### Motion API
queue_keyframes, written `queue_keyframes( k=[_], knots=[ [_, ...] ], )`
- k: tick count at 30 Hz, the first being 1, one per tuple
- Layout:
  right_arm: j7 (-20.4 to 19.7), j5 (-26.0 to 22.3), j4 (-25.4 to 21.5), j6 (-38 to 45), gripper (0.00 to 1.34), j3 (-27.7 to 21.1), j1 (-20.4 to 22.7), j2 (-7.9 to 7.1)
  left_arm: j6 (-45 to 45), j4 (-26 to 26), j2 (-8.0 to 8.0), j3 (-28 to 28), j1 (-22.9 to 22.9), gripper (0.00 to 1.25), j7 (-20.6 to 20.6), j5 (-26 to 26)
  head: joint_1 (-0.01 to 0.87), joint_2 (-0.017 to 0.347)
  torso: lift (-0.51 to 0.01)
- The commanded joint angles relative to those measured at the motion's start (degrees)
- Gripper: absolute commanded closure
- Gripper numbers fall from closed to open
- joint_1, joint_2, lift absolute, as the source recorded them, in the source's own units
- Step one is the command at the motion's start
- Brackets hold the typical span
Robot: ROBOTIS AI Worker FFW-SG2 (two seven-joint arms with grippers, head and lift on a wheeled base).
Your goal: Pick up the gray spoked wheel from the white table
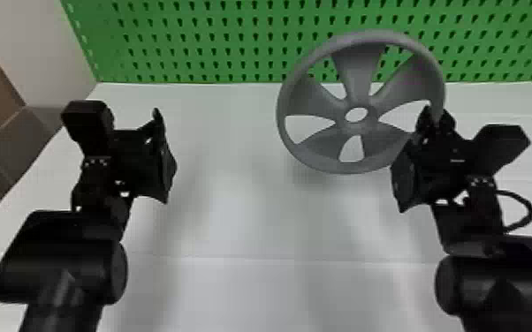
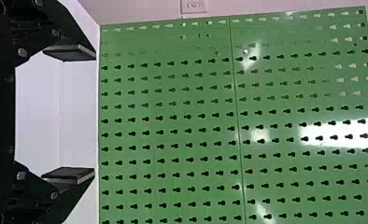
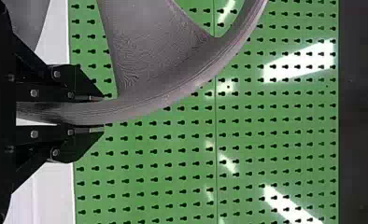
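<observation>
Gray, the spoked wheel (image 1: 358,95) fills upper right of centre, its rim pinched in our right gripper (image 1: 436,118); both arms rise from below, our left gripper (image 1: 139,132) (fingers spread) at left.

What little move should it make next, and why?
Probably none, just a steady hold with the right gripper: its fingers pinch the gray spoked wheel by the rim, and the left gripper is open, away from it. The wheel already clears the table.
</observation>
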Motion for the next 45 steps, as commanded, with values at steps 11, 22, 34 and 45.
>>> queue_keyframes(
  k=[11,22,34,45],
  knots=[
    [-0.09,-0.1,0.03,0.0,1.12,-0.03,-0.09,0.08,-0.02,0.0,0.0,0.0,0.0,0.38,0.0,0.12,0.779,0.095,-0.09],
    [-0.17,-0.1,0.29,0.27,1.12,0.06,-0.17,0.08,0.07,0.0,0.0,-0.09,0.0,0.38,0.09,0.21,0.779,0.095,-0.09],
    [-0.17,-0.19,0.38,0.44,1.12,-0.11,-0.26,0.08,0.07,0.09,0.0,-0.09,-0.09,0.38,0.09,0.12,0.779,0.095,-0.09],
    [-0.17,-0.45,0.38,0.79,1.12,-0.03,-0.26,0.08,0.07,0.09,0.0,0.0,-0.09,0.38,0.18,0.04,0.779,0.095,-0.09]
  ],
)
